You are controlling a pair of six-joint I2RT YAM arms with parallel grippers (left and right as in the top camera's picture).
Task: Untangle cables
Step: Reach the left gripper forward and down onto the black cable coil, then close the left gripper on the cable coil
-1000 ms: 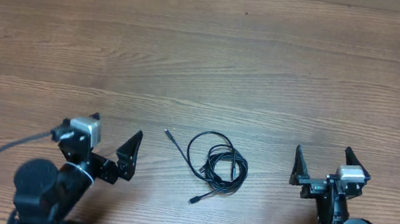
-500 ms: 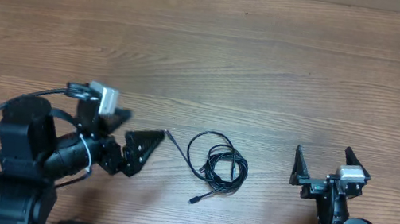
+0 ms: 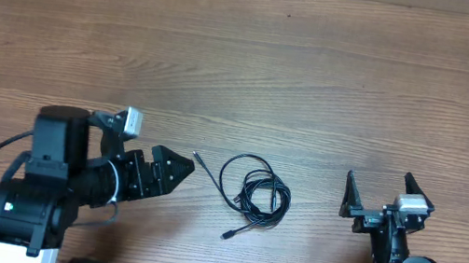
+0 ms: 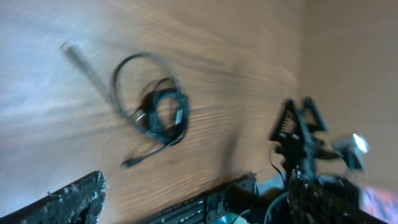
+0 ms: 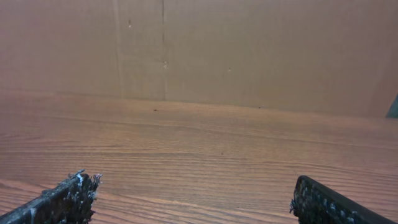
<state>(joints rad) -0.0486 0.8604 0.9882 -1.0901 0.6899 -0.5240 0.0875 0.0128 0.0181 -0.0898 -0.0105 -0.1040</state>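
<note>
Wooden tabletop (image 3: pixel 317 88) all round the cables (image 3: pixel 253 191), a tangled coil at lower centre of the overhead frame. Left fingers (image 3: pixel 176 166) point in low from the left, tips beside a stray plug end (image 3: pixel 197 155) (spread wide, wrist view shows). Right fingers (image 3: pixel 378 187), lower right, spread.

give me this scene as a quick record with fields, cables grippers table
left gripper: open, empty, aimed at the cables, apart from them
right gripper: open, empty, off to their other side
cables: one black tangled bundle flat on the table, untouched
table: wood grain
</note>
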